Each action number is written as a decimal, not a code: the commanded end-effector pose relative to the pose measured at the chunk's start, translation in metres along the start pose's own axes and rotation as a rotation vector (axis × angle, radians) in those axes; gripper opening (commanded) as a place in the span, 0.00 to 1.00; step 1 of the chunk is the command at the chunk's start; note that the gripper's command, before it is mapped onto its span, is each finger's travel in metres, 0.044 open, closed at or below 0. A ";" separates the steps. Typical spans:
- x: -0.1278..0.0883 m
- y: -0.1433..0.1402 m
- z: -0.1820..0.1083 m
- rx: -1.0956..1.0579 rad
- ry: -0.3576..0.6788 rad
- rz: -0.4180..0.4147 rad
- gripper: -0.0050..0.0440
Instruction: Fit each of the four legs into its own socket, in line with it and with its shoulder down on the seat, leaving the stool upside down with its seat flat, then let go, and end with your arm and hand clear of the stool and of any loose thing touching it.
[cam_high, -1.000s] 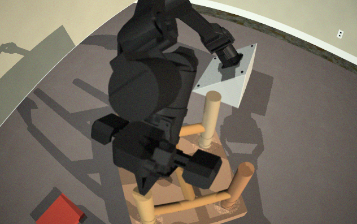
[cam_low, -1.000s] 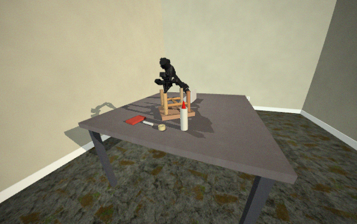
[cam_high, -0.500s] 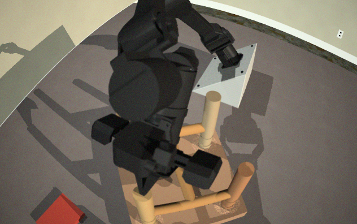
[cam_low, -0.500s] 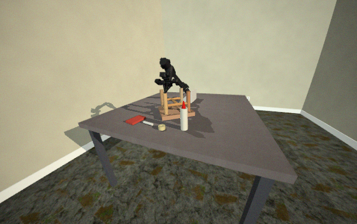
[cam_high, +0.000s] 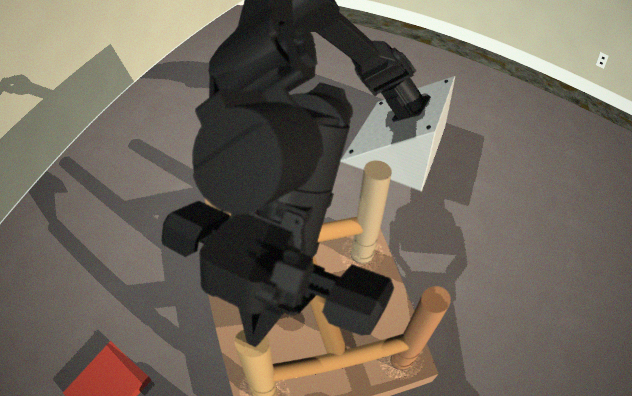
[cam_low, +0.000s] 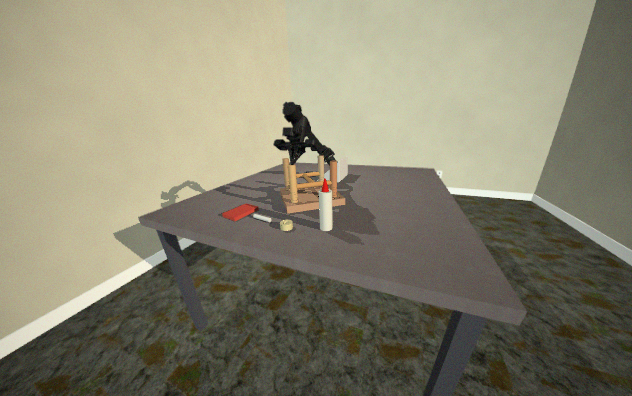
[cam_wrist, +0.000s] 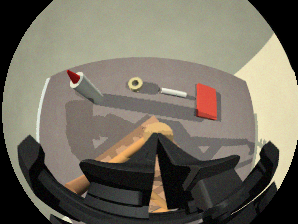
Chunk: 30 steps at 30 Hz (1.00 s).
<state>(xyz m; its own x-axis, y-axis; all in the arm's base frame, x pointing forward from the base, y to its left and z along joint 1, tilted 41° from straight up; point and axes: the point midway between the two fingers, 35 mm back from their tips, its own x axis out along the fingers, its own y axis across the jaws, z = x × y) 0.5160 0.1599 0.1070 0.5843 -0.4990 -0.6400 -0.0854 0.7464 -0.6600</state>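
So the gripper (cam_wrist: 156, 136) is shut with its black fingertips together, right over the pale round end of a stool leg (cam_wrist: 159, 130); can't tell if they're touching. Beyond that, on the table (cam_wrist: 150, 67), there's a white bottle (cam_wrist: 87, 89) with a red tip, a cream ring (cam_wrist: 130, 84), a white stick (cam_wrist: 174, 93) and a red block (cam_wrist: 206, 101).

On the worktop (cam_high: 520, 300) (cam_low: 400, 240) (cam_wrist: 55, 117) there are four round wooden legs, one white bottle with a red tip (cam_low: 326, 210) (cam_wrist: 87, 89), one flat red block (cam_high: 102, 372) (cam_low: 240, 212) (cam_wrist: 206, 101), one small white stick (cam_low: 262, 218) (cam_wrist: 174, 92) and one pale yellow ring (cam_low: 286, 228) (cam_wrist: 130, 82).
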 end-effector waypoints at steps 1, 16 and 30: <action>0.010 -0.003 -0.007 -0.003 0.024 0.001 0.10; 0.012 -0.003 -0.008 -0.003 0.024 0.001 0.10; 0.013 -0.003 -0.009 -0.003 0.024 0.001 0.10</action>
<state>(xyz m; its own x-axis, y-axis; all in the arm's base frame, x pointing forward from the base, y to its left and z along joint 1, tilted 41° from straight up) 0.5164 0.1602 0.1066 0.5904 -0.4954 -0.6372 -0.0841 0.7474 -0.6590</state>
